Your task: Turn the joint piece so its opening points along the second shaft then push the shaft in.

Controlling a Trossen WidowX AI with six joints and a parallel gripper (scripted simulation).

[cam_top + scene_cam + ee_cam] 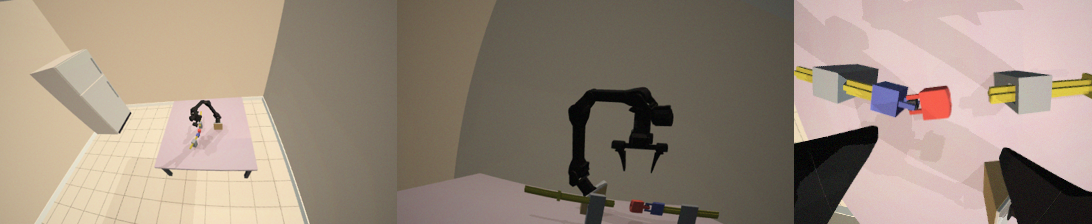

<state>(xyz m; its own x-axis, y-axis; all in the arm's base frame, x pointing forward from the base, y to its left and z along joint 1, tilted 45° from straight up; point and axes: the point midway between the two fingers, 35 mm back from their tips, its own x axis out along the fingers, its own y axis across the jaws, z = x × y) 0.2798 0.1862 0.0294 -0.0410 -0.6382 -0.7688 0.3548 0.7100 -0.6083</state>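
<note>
The red joint piece is hinged to a blue piece on the first yellow shaft, held by a grey block. Its open side faces the second yellow shaft and looks roughly in line with it. That shaft passes through the other grey block; a gap separates its near end from the red piece. My gripper is open and empty, above the red piece and the gap, touching nothing.
The second shaft has a collar on the far side of its block. The arm's base stands on a brown block beside the shafts, on the pink table. A white fridge stands on the floor away from the table.
</note>
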